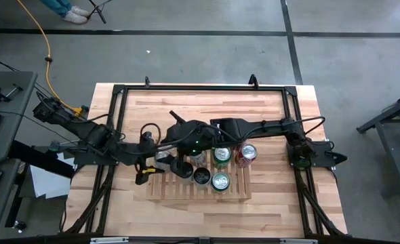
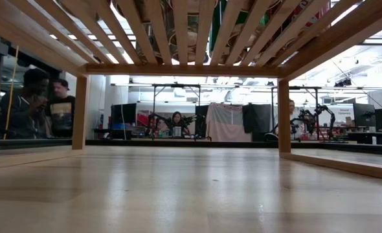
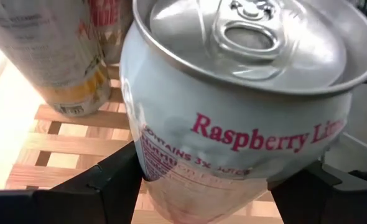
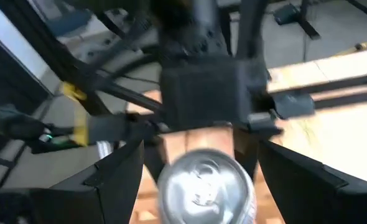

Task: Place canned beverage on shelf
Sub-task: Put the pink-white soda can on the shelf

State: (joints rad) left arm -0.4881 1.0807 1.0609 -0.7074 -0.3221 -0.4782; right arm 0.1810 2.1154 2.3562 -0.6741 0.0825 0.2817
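Note:
The slatted wooden shelf lies on the table's middle; the low view sees its slats from below. A white "Raspberry Lime" can sits between my left gripper's fingers over the shelf's left part. My right gripper faces it from the right, open, its fingers standing on either side of the same can's silver top. I cannot tell whether they touch it. Several other cans stand upright on the shelf. My left gripper pinches the white can between its two fingers, on the can's lower side wall. The fingers come slanting down from the table's left. The can is tilted, its top toward the wrist camera, above the slats. Its base is hidden.
Two green-topped cans, a red can and a dark can crowd the shelf's middle and right. Another can stands close beside the held one. People sit in the room beyond the table.

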